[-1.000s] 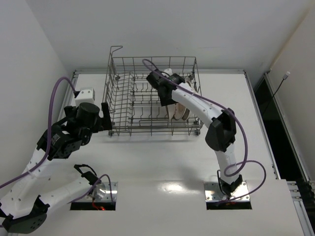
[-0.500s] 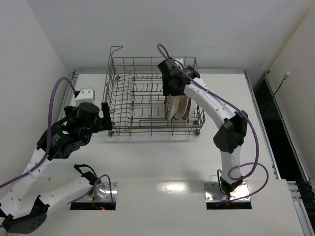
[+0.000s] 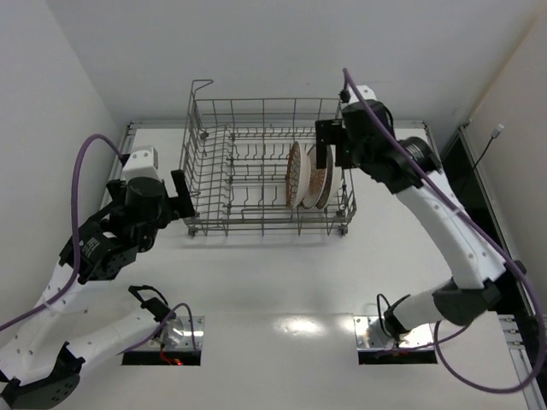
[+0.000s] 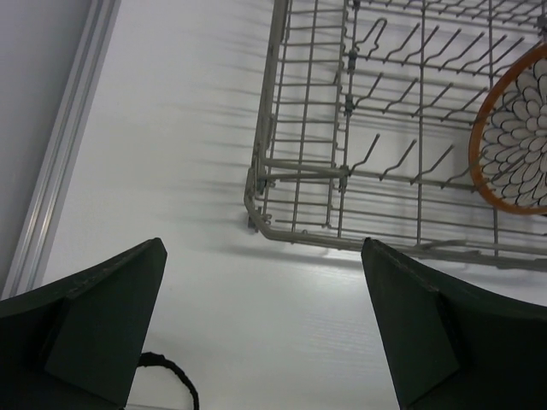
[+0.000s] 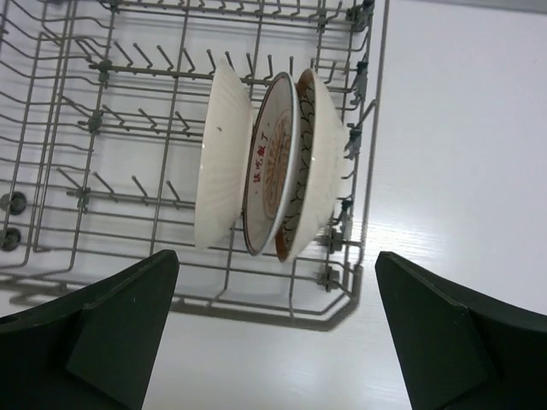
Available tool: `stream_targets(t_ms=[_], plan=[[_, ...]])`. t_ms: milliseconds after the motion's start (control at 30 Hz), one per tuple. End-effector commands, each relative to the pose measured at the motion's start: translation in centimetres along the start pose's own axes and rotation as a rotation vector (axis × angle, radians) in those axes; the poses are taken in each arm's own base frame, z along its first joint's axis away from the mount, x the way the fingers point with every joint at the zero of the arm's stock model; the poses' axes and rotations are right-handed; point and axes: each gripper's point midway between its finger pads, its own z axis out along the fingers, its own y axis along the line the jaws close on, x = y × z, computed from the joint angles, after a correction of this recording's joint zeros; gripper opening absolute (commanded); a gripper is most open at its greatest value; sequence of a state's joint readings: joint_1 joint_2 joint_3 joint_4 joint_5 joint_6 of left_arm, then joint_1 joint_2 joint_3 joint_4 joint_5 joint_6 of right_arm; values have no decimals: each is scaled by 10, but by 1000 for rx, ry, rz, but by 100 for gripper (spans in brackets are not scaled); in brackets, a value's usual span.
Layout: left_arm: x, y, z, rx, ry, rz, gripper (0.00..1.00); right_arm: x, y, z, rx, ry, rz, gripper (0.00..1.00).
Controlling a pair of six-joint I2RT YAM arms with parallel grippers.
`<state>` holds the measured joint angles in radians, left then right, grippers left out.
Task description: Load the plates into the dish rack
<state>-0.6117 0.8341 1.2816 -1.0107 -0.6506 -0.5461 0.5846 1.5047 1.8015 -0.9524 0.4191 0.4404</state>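
The dish rack [image 3: 263, 224] stands at the back middle of the white table. Three plates stand on edge between its tines at the right end. In the right wrist view they are a white-backed plate [image 5: 224, 158], a plate [image 5: 269, 166] with an orange centre, and a lattice-patterned plate [image 5: 314, 158]. My right gripper [image 3: 330, 145] hangs open above the rack's right end, clear of the plates, holding nothing. My left gripper [image 3: 181, 195] is open and empty by the rack's left front corner [image 4: 301, 165]. A lattice plate [image 4: 517, 141] shows at the right edge of the left wrist view.
A metal rail [image 3: 128, 137] runs along the table's left side beside a white wall. A dark gap [image 3: 457, 175] lies past the table's right edge. Purple cables [image 3: 85, 162] loop off both arms.
My right gripper has opened wide, let go of a plate standing in the rack, and drawn up and to the right. The left arm has shifted only slightly.
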Motion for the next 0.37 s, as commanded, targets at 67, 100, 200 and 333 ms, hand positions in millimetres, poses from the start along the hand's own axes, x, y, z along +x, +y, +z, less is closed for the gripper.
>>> stream_targets(t_ms=[67, 100, 200, 333], plan=[[-11, 0, 17, -48, -87, -23, 100, -8, -22, -53, -70, -114, -92, 100], [-5, 0, 22, -70, -72, -5, 100, -1, -30, -59, -47, -94, -111, 100], [9, -4, 37, -94, -46, 15, 100, 6, -72, -78, 127, -111, -123, 100], [14, -12, 51, -97, -67, -28, 100, 24, -132, -94, 415, -133, -110, 100]])
